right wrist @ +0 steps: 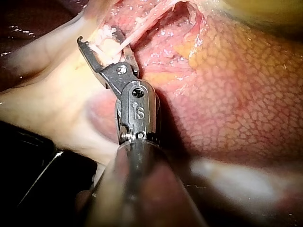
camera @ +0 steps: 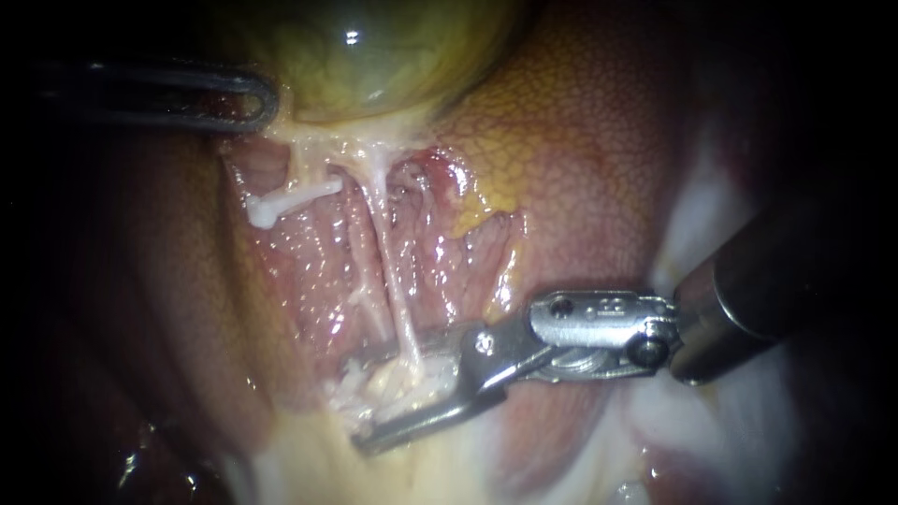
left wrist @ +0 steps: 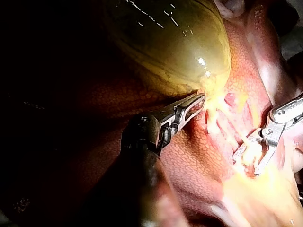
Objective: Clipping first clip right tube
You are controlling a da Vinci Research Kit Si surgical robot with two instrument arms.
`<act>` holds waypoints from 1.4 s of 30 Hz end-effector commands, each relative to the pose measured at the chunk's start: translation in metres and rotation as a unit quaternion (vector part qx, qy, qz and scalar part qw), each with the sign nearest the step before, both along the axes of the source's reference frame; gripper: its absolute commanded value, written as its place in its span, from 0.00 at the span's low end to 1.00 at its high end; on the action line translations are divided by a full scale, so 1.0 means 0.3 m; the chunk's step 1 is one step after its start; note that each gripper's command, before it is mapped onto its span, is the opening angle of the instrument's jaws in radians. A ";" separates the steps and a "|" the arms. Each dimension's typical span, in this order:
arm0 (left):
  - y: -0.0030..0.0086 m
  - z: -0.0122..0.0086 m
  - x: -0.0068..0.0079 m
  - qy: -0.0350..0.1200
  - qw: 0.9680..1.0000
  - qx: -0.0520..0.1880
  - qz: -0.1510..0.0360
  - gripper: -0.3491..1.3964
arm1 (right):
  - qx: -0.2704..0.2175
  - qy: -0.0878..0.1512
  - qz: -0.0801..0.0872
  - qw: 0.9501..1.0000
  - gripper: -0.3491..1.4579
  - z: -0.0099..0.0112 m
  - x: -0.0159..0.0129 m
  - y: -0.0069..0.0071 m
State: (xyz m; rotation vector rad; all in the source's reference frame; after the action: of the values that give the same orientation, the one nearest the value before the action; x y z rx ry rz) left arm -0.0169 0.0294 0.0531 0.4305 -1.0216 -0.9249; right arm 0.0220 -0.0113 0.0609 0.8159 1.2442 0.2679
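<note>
Below pebbled liver [camera: 580,140] | right instrument [camera: 374,400] spread astride | stringy right tube [camera: 390,276]

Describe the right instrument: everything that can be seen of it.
The right instrument comes in from the right on a dark round shaft. This ends in a bright, riveted metal wrist and two slim metal jaws, one with a visibly hooked tip. The jaws stand open and point left, straddling the lower end of the right tube, with whitish material between them. The instrument lies low over the liver.
</note>
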 end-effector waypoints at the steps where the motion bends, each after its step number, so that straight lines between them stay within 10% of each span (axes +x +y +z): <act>1: 0.0000 0.0000 0.0000 0.000 1.000 0.000 0.000 0.00 | 0.000 0.000 0.000 1.000 0.41 -0.0001 0.0000 0.0000; 22: -0.0002 -0.0001 0.0000 0.000 1.000 0.000 0.000 0.00 | 0.084 0.088 0.026 0.992 0.41 -0.0043 -0.0003 0.0063; 42: -0.0001 -0.0001 -0.0001 0.000 1.000 0.000 0.000 0.00 | 0.154 0.170 -0.014 0.973 0.36 -0.0163 -0.0007 0.0103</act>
State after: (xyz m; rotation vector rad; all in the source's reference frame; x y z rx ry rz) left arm -0.0169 0.0294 0.0530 0.4300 -1.0214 -0.9255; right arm 0.0217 -0.0082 0.0560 1.1866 1.5316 0.3147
